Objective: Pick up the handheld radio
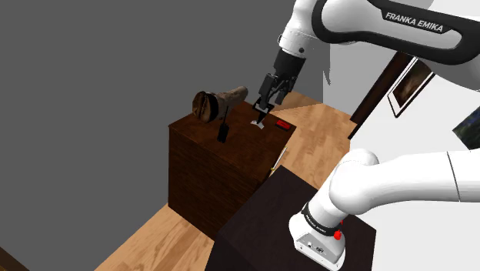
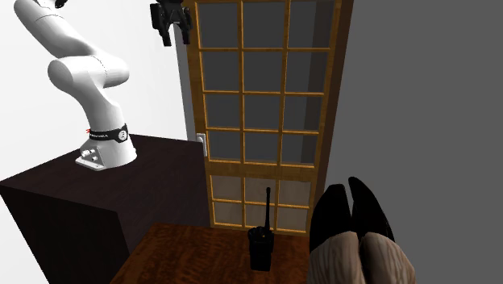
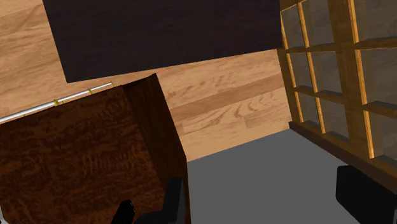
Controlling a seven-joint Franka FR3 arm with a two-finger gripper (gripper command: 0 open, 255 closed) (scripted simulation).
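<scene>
Gripper (image 1: 261, 106) on a white arm hangs with its fingers spread and empty, high over a dark wooden cabinet (image 1: 211, 169) and off to one side of the handheld radio (image 1: 223, 133) it is meant to lift. The black radio stands upright on the cabinet top, thin antenna pointing up. It is near the edge at the shoulder view's left and close to a furry brown object (image 1: 215, 102). The danger lies in the descent. The radio looks slim and easily toppled, so a finger landing off-centre or snagging the antenna could tip it, knock it into its furry neighbour or push it over the nearby edge. Closing on the antenna alone would likely give too weak a hold.
</scene>
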